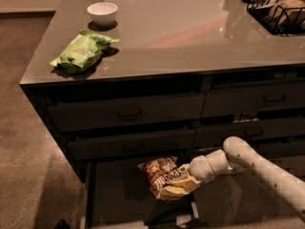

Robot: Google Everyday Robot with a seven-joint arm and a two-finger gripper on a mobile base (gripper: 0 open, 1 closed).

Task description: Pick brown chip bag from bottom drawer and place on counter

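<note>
The brown chip bag [163, 177], dark brown on top and tan below with white lettering, hangs tilted above the floor of the open bottom drawer [114, 199]. My gripper [187, 176] is shut on the bag's right edge, at the end of the white arm that comes in from the lower right. The bag sits just in front of the middle drawer fronts. The glossy grey-brown counter [181, 32] spreads above the cabinets.
A light-green bag [82, 51] lies at the counter's left front. A white bowl [102, 12] stands behind it. A black wire basket [281, 8] with items sits at the counter's far right. Closed drawers with bar handles [129, 113] face me.
</note>
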